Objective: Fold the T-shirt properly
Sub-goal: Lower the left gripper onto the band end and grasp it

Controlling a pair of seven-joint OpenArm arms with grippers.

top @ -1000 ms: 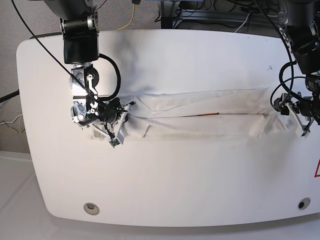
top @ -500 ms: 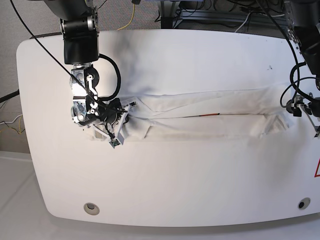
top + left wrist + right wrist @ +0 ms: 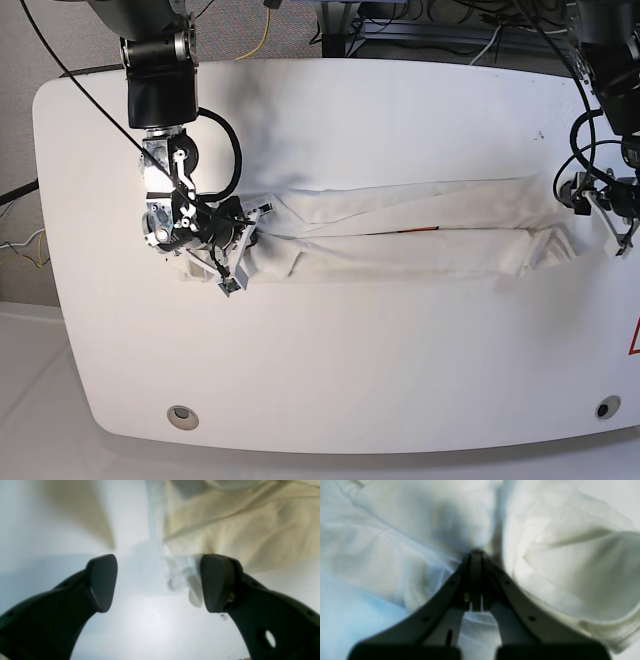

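Observation:
The white T-shirt lies folded into a long band across the white tabletop, with a thin orange streak of print showing along the middle seam. At the band's left end my right gripper is shut on the fabric; in the right wrist view its closed tips pinch into bunched white cloth. My left gripper hovers just off the band's right end, open. In the left wrist view its fingers stand wide over bare table, with the T-shirt's edge beyond them.
Round holes sit in the tabletop near the front at left and right. A red-marked sticker shows at the right edge. Cables and equipment lie behind the table's back edge.
My left gripper has drawn back from the T-shirt's right end, going right and then toward the table's back, still open. The right gripper and the T-shirt have stayed put.

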